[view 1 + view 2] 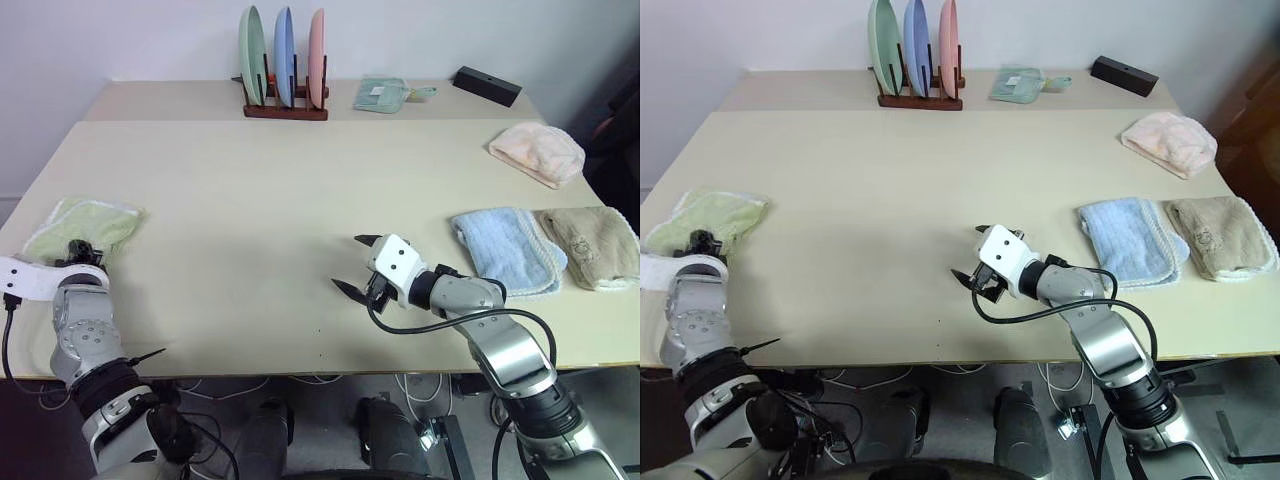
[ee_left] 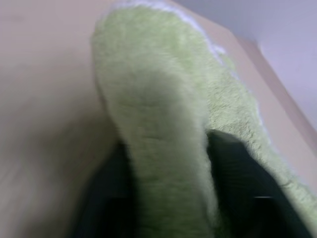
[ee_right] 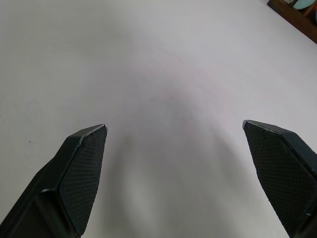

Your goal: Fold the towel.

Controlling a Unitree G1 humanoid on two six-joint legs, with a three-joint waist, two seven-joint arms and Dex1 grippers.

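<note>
The towel [image 1: 85,225] lies bunched and doubled over at the far left edge of the table [image 1: 260,200], well apart from everything else, but with the left gripper at it, so it looks still being worked on rather than set aside. Across the table, near the right edge, a light blue folded towel [image 1: 505,250] and a beige folded towel [image 1: 590,245] lie side by side, touching; a pink cloth [image 1: 537,152] sits behind them. That row reads as a place for finished pieces, which suggests the green one belongs to a separate spot on the left.

At the back stands a wooden rack of plates [image 1: 285,72], with a small pale green dustpan [image 1: 383,93] and a black box [image 1: 486,85] beside it, all out of the working area.

The left gripper [image 1: 78,250] is at the near edge of the towel. In the wrist view a fold of the green terry runs between its black fingers [image 2: 237,173]; whether they pinch it or have let go I cannot tell.

The right gripper [image 1: 362,265] hovers over bare table near the middle, jaws spread wide and holding nothing, probably parked clear.
</note>
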